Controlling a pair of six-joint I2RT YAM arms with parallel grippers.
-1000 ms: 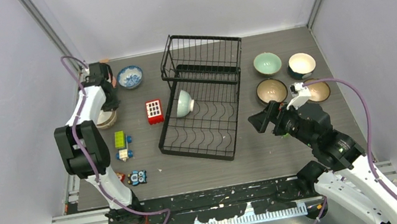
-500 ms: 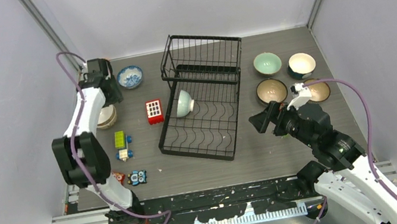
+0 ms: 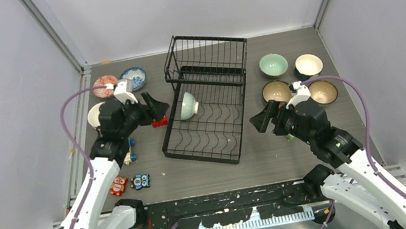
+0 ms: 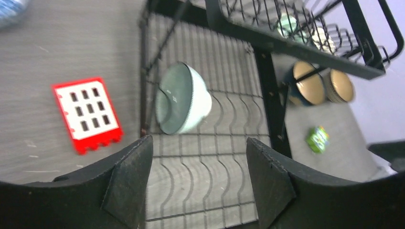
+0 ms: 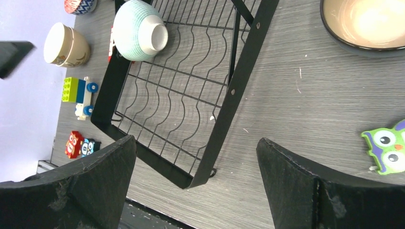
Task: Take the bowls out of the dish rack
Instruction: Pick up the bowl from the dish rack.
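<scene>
Across mid-frame on the grey desk, black wire dish rack, basket end toward the top, with one pale green bowl tipped on its side at the flat tray's upper left. Left of the rack, left pincer released and empty, pointed at that bowl, near it but apart; right of the rack, right pincer spread wide, likewise holding nothing. Upright at right, mint bowl, white bowl, tan bowl and second tan bowl; at upper left, red patterned bowl, blue-and-white bowl, cream bowl; just beside the rack's left edge, red block.
</scene>
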